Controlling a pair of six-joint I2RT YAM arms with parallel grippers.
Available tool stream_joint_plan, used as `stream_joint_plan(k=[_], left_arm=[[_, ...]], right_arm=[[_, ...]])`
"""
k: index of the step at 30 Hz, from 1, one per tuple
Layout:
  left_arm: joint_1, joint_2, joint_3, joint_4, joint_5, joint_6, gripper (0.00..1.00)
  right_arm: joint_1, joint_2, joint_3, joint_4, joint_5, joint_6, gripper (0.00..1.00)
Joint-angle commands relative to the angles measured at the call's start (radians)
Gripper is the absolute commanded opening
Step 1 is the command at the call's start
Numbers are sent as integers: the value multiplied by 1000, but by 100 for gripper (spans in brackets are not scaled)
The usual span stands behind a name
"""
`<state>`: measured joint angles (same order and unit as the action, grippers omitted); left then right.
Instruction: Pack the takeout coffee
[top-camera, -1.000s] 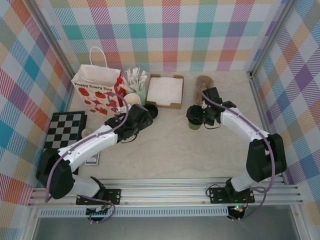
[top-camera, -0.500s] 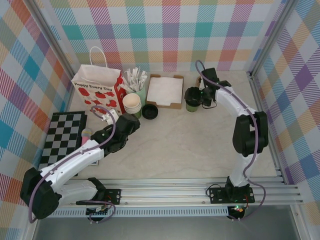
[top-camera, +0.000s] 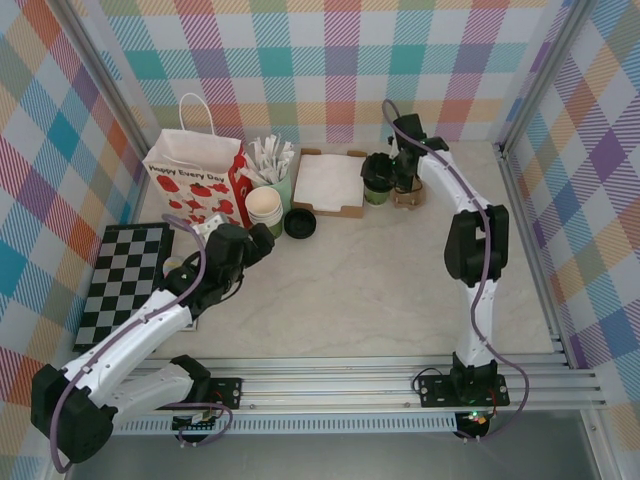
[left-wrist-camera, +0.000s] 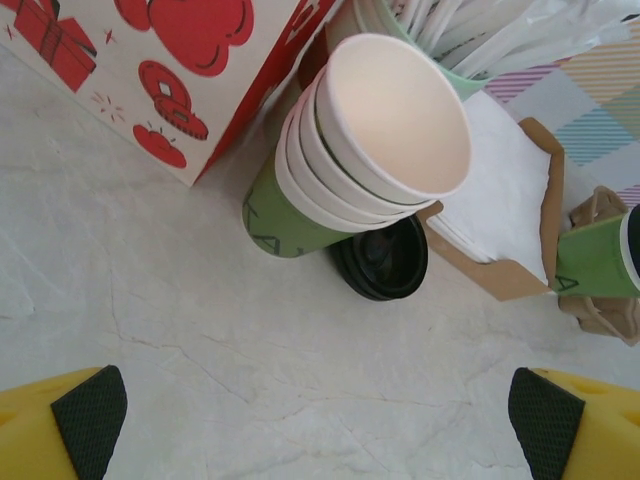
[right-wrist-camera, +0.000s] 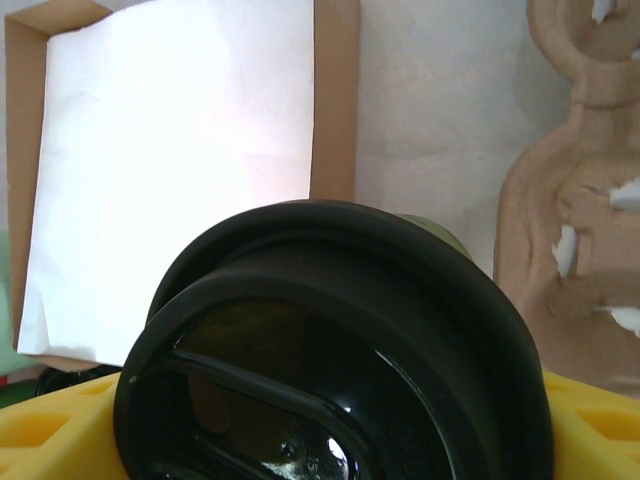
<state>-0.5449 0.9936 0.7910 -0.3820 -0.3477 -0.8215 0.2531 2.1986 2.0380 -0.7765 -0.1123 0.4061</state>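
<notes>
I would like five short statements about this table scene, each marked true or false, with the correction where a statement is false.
1. The right jaws hold the takeout coffee. True.
2. The takeout coffee has no lid. False: a black lid covers it.
3. The left jaws are open with nothing between them. True.
4. The stack of paper cups stands inside the gift bag. False: it stands on the table, beside the bag.
5. The loose black lid lies on the checkerboard. False: it lies on the table next to the stack of paper cups.
</notes>
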Motion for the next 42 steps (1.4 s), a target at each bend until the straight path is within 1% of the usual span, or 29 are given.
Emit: stream_joint_plan(k=[1,3,8,12,15,21,29,33,41,42], left_arm=[[60,4,27,11,122,-12,100],[83,-1,18,18,139,-21,100],[112,3,34,-18,125,-23,100],[116,12,50,-57,77,-18,100],[119,8,43,-43,74,-11,100],[120,2,40,-44,55,-5,100],[122,1,41,-69,42,-9,100],[126,3,41,-67,52,-13,100],[138,26,46,-67,96,-28,100],[138,28,47,-68,98,-30,100]], right_arm=[[3,57,91,-56,1,16,81],[3,85,134,-68,14,21,81],[3,141,211,-103,-2,30,81],[3,157,231,-122,1,34,82],[3,173,260,-158,11,37,82],[3,213,314,-188,-13,36,84],[3,231,336,-183,-13,42,85],[3,226,338,-184,-8,40,90],[3,188,340,-185,20,26,96],[3,180,341,-185,22,23,99]])
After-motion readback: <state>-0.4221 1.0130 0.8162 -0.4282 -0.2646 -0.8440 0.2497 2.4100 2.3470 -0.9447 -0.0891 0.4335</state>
